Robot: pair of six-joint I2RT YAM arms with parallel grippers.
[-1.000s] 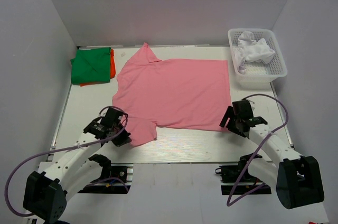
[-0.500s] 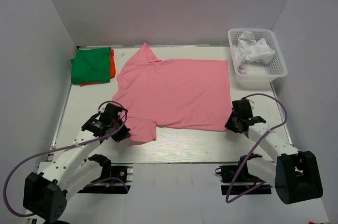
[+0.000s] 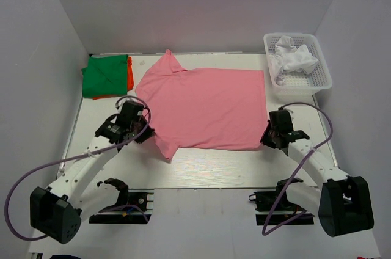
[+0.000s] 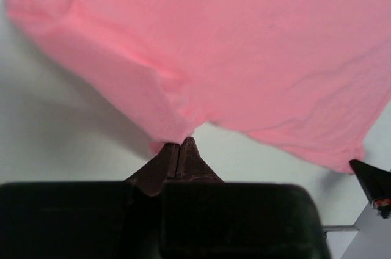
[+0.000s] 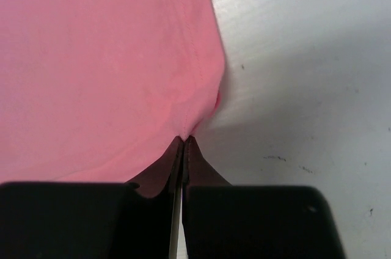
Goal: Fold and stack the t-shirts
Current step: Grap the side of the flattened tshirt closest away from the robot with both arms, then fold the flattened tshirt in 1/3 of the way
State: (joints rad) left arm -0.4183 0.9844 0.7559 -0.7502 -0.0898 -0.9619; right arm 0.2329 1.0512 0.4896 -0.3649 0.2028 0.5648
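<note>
A pink t-shirt (image 3: 204, 106) lies spread across the middle of the table, collar toward the far left. My left gripper (image 3: 148, 132) is shut on its near-left sleeve (image 4: 165, 118), which is lifted at the shirt's left edge. At the shirt's near-right hem corner (image 5: 195, 112), my right gripper (image 3: 266, 138) is shut on the pinched fabric. A folded green t-shirt (image 3: 105, 76) rests on an orange one (image 3: 129, 74) at the far left. Crumpled white t-shirts (image 3: 293, 58) fill the basket.
A white plastic basket (image 3: 299, 88) stands at the far right corner. White walls enclose the table on three sides. Bare tabletop (image 3: 214, 164) runs along the near edge in front of the shirt.
My right gripper has shut on the shirt's near-right corner. The left gripper has carried the sleeve up and away from the near edge.
</note>
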